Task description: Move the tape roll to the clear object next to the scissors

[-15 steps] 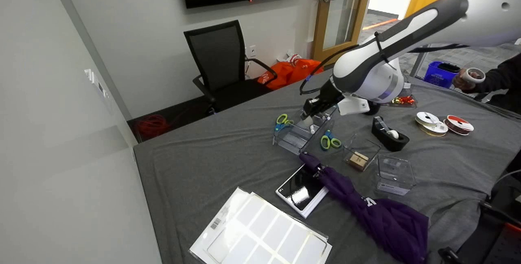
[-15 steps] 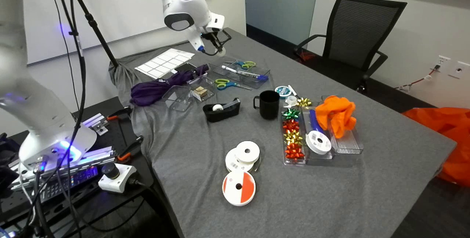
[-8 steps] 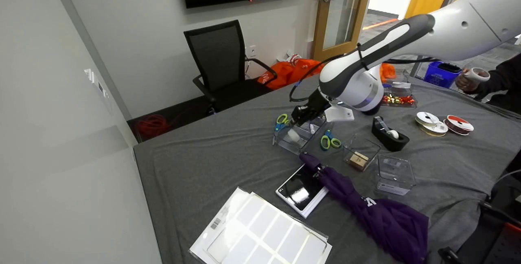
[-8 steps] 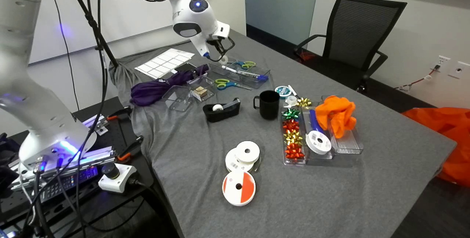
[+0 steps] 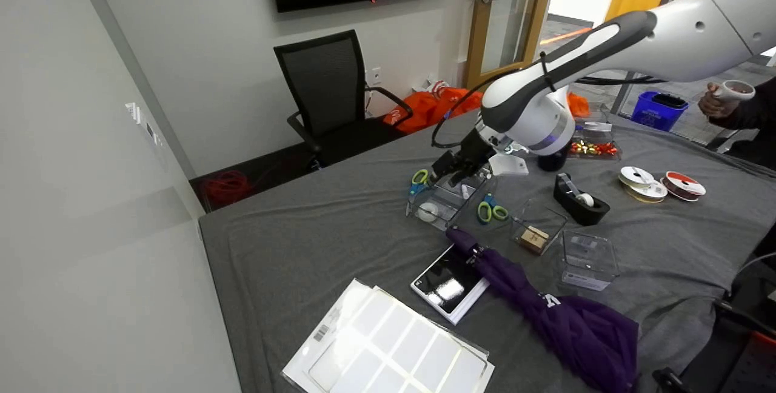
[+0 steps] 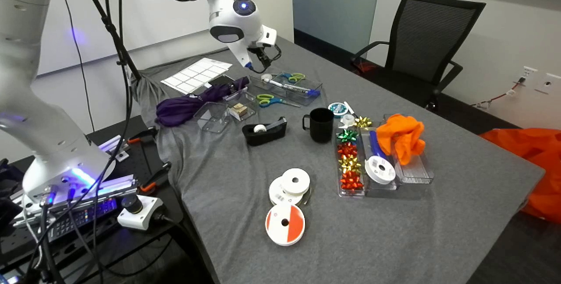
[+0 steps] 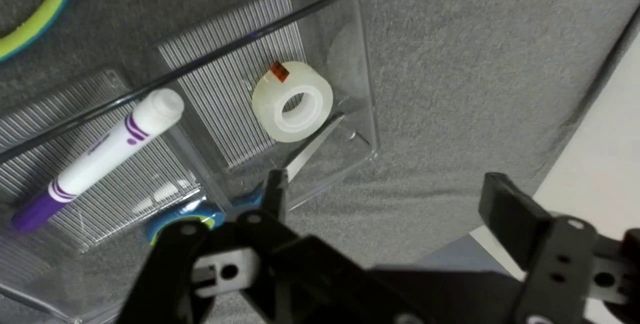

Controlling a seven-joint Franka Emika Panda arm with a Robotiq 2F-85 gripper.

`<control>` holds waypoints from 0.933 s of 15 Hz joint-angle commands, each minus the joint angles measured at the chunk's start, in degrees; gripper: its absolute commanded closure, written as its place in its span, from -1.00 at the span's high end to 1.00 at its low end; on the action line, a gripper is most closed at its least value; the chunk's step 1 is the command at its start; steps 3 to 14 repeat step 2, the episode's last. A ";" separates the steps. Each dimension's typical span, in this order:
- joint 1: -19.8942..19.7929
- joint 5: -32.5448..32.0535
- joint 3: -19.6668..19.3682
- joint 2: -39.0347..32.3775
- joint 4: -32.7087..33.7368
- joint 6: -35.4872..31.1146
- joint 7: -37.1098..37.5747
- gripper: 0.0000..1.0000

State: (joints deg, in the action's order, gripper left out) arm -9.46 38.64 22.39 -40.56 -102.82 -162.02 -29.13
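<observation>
The whitish tape roll [image 7: 292, 101] lies in the end compartment of the clear object, a see-through divided tray [image 7: 215, 109]. The same roll [image 5: 427, 211] shows through the tray's wall in an exterior view. Scissors [image 7: 185, 219] with blue-green loops are seen through the tray's long side, partly behind a finger; the pair [image 5: 419, 181] lies along that side. On the opposite side lies another pair of scissors [image 6: 276, 101]. My gripper [image 7: 385, 179] is open above the tray's edge, apart from the roll, only grey cloth visible between its fingers.
Markers [image 7: 120, 149] rest across the tray's other part. Nearby are a purple umbrella [image 5: 521, 284], small clear boxes [image 5: 588, 259], a black tape dispenser [image 5: 579, 199] and a black mug [image 6: 320, 125]. White label sheets [image 5: 394, 344] lie toward the table's edge.
The gripper came down over the tray with the tape roll, then let it go. The roll now sits in the tray. The jaws have opened, and the gripper stands slightly lower than half a second ago.
</observation>
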 commanded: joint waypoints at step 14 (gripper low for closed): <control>-0.74 -6.27 -2.54 6.39 -5.28 7.63 4.83 1.00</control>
